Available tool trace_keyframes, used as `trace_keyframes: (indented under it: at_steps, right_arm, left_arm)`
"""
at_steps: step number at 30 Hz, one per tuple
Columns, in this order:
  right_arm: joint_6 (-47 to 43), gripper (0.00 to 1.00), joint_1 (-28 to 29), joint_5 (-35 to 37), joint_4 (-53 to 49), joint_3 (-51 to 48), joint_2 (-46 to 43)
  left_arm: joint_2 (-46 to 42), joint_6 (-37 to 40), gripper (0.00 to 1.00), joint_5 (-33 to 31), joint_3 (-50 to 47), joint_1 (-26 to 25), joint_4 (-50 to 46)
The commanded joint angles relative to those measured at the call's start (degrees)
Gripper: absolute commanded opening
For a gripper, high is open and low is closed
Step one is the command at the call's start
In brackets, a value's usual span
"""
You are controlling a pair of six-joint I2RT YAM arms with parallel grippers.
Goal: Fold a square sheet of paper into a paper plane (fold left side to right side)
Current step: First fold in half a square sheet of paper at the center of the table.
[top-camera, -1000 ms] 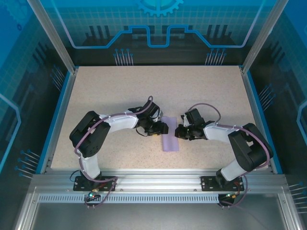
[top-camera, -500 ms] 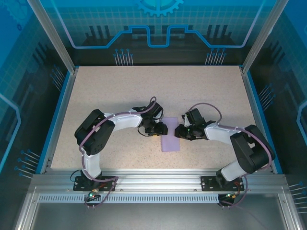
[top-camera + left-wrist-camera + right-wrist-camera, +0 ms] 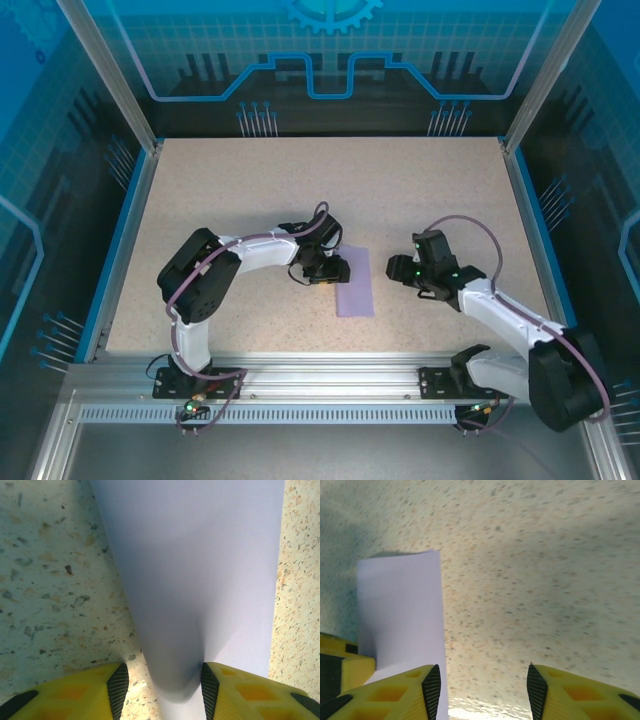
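The folded sheet of paper (image 3: 356, 285) lay at the middle of the frame on the table (image 3: 300, 190). The left gripper (image 3: 336, 272), half closed, straddled the sheet's rounded left fold with its jaws still apart. The right gripper (image 3: 398, 270), just right of the sheet, stood open and empty. With nothing pinning the right edges, the uncreased fold could probably spring open, or the layers could skew.

Lavender paper (image 3: 357, 290) folded narrow (long rectangle), lying mid-table.

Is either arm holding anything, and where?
Right tool: nothing, open. Left tool straddles the left edge of the folded lavender paper sheet; grip cannot be told.
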Motion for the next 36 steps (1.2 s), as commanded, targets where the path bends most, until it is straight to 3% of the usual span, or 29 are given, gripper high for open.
trace_keyframes:
  at_steps: [1,36]
  right_arm:
    - [-0.2,0.53,-2.0,3.1,-4.1,-1.6,-2.9]
    - [-1.4,0.53,-4.0,0.0,-3.7,-3.0,-3.0]
  left_arm:
    - [3.2,1.7,0.47,-3.1,-0.2,-0.7,-2.5]
    - [2.2,2.8,0.42,-5.3,-0.2,-0.7,-3.9]
